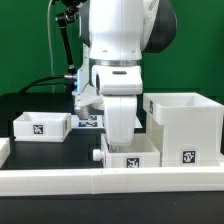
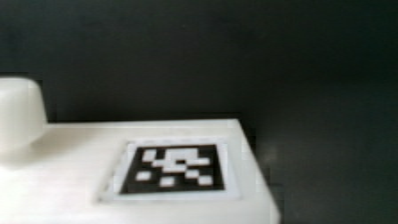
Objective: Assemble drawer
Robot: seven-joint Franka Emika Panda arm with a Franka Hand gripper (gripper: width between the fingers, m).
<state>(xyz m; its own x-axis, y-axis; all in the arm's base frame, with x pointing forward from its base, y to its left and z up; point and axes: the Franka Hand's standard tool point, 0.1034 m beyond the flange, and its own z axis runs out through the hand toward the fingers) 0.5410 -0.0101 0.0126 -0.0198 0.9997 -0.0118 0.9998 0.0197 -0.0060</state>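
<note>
The drawer is in three white parts. The tall boxy housing [image 1: 185,128] stands at the exterior view's right, tag on its front. One shallow tray [image 1: 40,125] sits at the left. The second tray [image 1: 140,158], with a small knob [image 1: 97,155], sits in the middle beside the housing. My gripper [image 1: 120,138] reaches down into this middle tray, and its fingers are hidden behind the hand and the tray wall. The wrist view shows a tagged white face of the tray [image 2: 175,165] and a knob [image 2: 18,115] close up. No fingers show there.
A long low white rail [image 1: 100,182] runs along the front of the black table. The marker board [image 1: 88,122] lies behind the arm, between the two trays. Cables hang at the back left.
</note>
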